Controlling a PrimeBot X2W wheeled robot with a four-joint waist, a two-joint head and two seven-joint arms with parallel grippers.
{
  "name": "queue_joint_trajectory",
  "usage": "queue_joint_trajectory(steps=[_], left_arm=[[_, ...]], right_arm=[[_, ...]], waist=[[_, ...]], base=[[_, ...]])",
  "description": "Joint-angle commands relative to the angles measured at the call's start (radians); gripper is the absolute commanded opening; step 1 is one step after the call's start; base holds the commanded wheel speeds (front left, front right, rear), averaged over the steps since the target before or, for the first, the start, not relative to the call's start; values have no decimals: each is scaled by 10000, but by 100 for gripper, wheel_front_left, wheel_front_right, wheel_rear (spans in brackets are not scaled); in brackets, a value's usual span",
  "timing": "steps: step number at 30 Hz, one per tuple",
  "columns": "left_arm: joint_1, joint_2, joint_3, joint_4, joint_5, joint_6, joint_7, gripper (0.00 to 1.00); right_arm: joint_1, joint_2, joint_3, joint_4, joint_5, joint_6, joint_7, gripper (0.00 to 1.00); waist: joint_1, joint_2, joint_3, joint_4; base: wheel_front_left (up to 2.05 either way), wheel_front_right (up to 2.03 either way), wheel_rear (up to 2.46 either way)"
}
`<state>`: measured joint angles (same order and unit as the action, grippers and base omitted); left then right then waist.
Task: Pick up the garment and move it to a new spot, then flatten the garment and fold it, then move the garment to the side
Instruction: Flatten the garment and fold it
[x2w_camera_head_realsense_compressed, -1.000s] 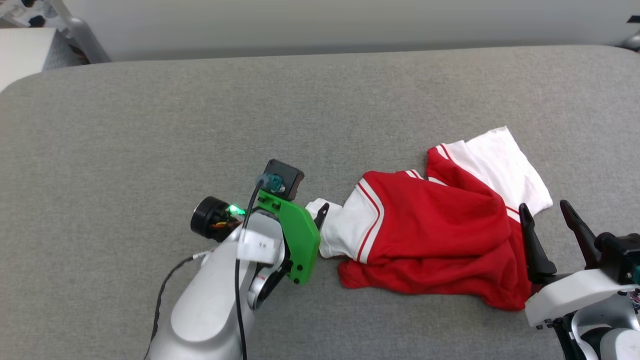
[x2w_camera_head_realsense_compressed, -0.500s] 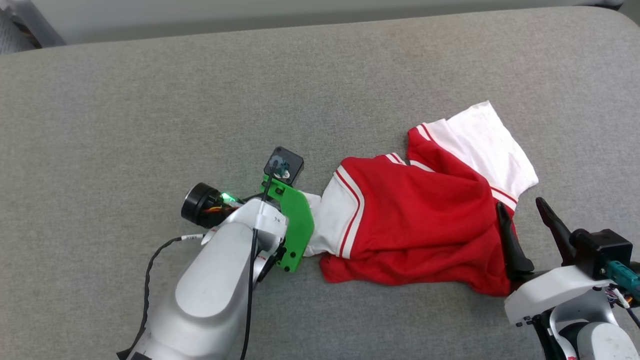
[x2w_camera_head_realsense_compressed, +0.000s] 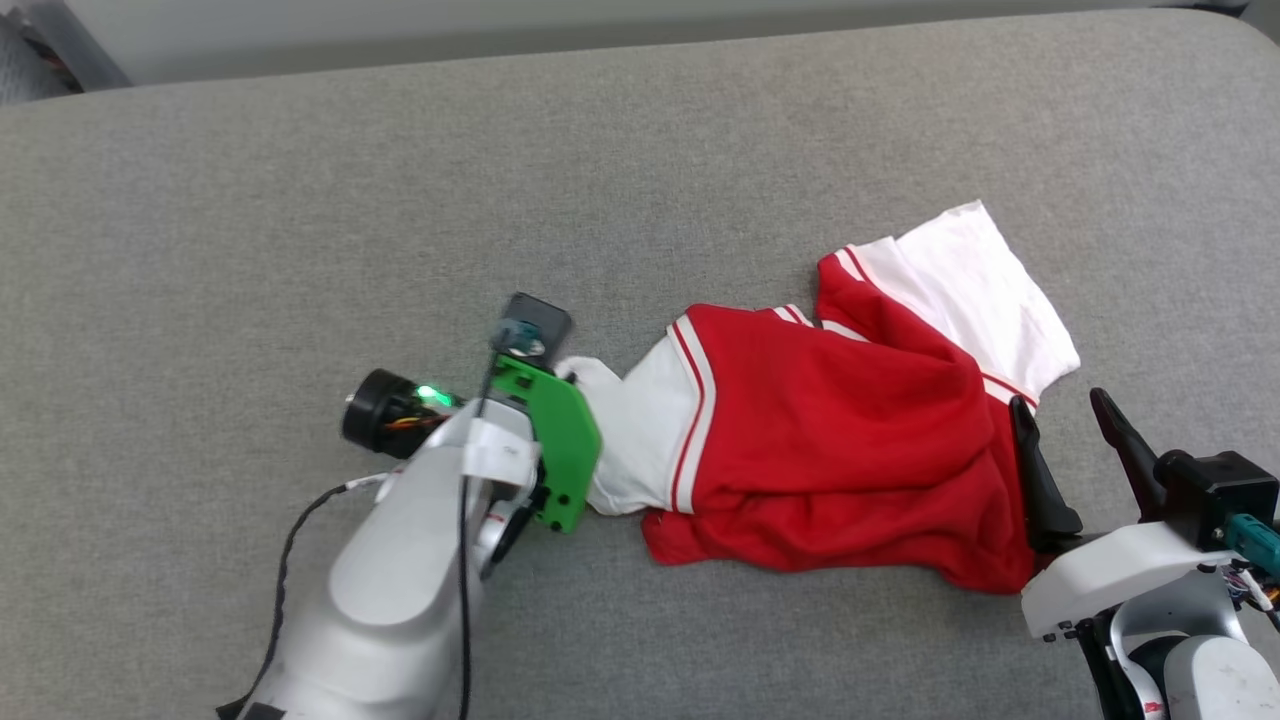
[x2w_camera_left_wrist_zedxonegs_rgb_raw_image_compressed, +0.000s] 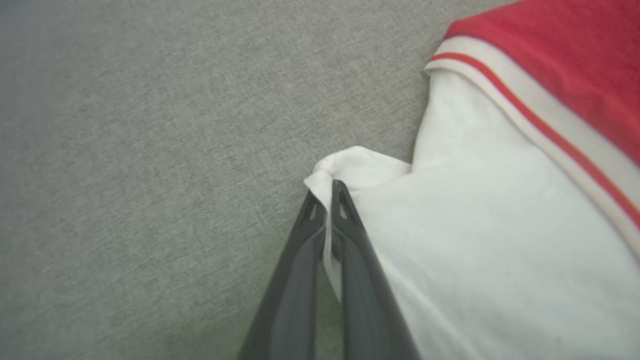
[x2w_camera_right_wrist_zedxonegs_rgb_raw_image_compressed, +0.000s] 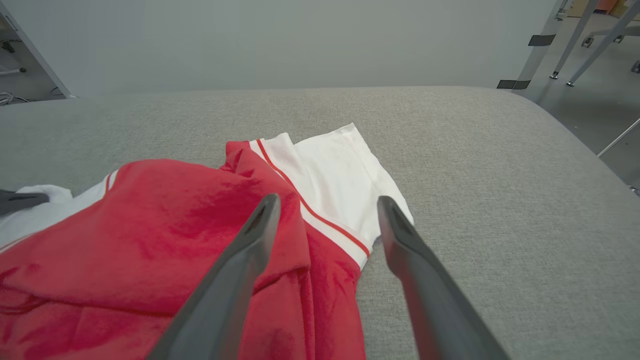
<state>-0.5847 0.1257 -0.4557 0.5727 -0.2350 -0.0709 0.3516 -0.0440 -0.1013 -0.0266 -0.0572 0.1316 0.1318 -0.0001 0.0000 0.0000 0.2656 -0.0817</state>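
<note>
On my feed the left arm (x2w_camera_head_realsense_compressed: 400, 590) is a silver shell with a green bracket (x2w_camera_head_realsense_compressed: 562, 450), a black cylinder (x2w_camera_head_realsense_compressed: 385, 422) showing a green light, and a black cable (x2w_camera_head_realsense_compressed: 463, 600); my right gripper (x2w_camera_head_realsense_compressed: 1060, 400) has two dark tapered fingers (x2w_camera_head_realsense_compressed: 1040, 480) on a white wrist (x2w_camera_head_realsense_compressed: 1120, 575)

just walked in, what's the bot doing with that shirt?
The left gripper is shut on the edge of a white sleeve of the red garment, which lies crumpled on the grey padded surface. The right gripper hovers open at the garment's other end, holding nothing. The garment is not yet lifted.
</note>
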Motion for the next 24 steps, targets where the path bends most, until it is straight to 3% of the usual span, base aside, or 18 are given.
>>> queue_joint_trajectory(steps=[1,11,19,20,21,24], left_arm=[[174,164,192,57,-91,162,-302,0],[519,860,1728,-185,-806,930,-2725,0],[1454,1096,2241,566,-1434,996,-2845,0],[1541,1074,2221,685,-1472,952,-2866,42],[1580,1049,2217,749,-1495,929,-2956,100],[1655,917,2224,876,-1580,842,-3436,100]], right_arm=[[-26,11,-20,42,-98,-11,-25,100],[268,-11,-270,192,-201,-11,279,100],[408,57,-403,333,-303,-11,753,100],[424,69,-423,360,-306,-11,806,100],[439,78,-439,384,-300,-11,838,100],[514,94,-493,453,-304,-11,910,100]], waist=[[0,0,-197,146],[0,0,-854,669],[0,0,-934,871],[0,0,-952,896],[0,0,-972,920],[0,0,-1105,1018]], base=[[0,0,0],[0,0,0],[0,0,0],[0,0,0],[0,0,0],[0,0,0]])
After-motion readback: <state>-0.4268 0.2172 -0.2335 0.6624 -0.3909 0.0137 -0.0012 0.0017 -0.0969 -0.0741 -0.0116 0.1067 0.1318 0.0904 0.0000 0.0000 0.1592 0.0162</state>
